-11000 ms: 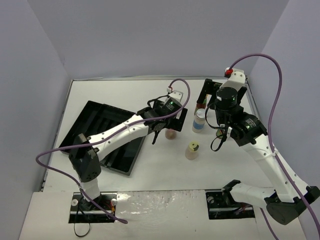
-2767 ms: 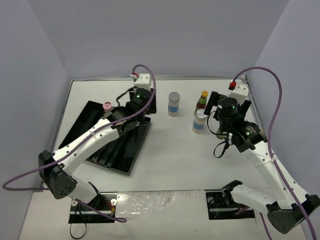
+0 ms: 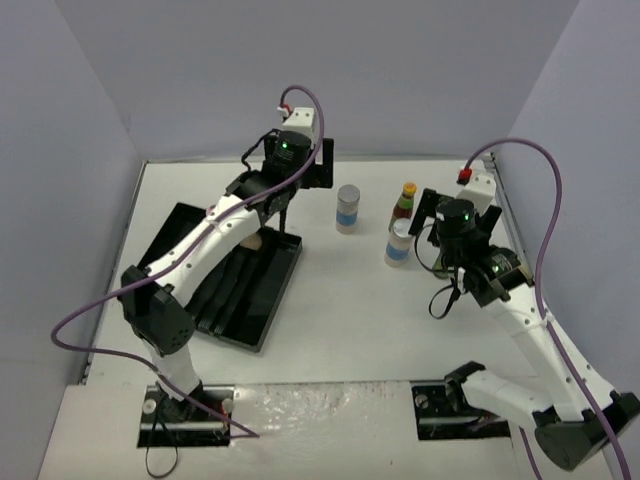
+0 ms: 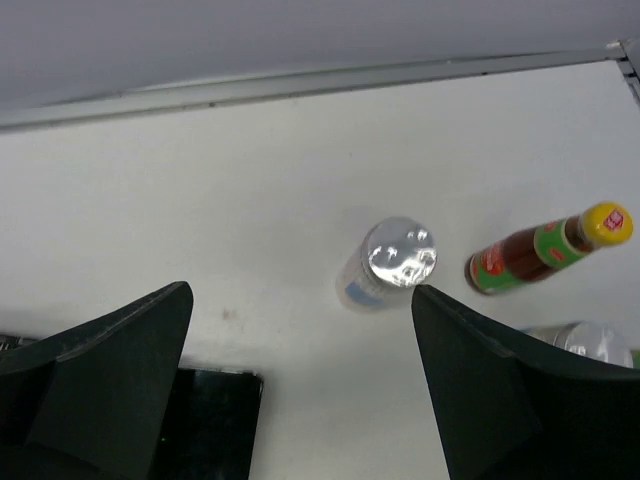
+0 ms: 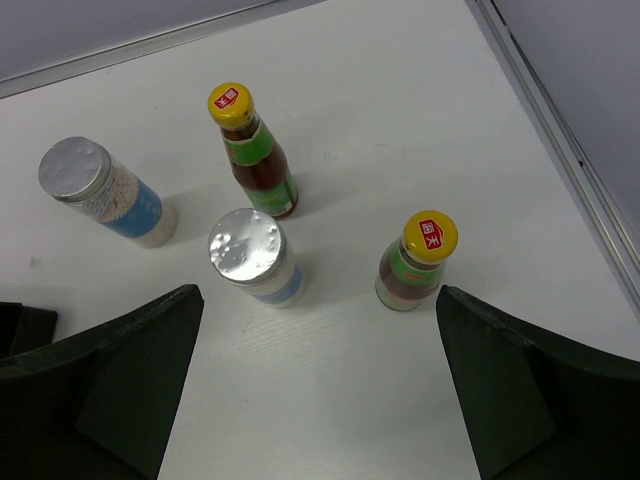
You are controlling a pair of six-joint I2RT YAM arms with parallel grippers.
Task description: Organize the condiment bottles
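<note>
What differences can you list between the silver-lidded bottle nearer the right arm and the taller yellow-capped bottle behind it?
The silver-lidded bottle has a wide, flat lid; the yellow-capped bottle has a small cap with a red mark. The silver-lidded bottle is a straight cylinder, blue-labelled; the yellow-capped bottle narrows to a neck, green-labelled. Both stand upright on the table.

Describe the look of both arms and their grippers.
The left arm and right arm have white link shells and black joints. A purple cable loops off each, and a green light glows at the wrist. The left gripper and right gripper are black, broad and wedge-fingered.
</note>
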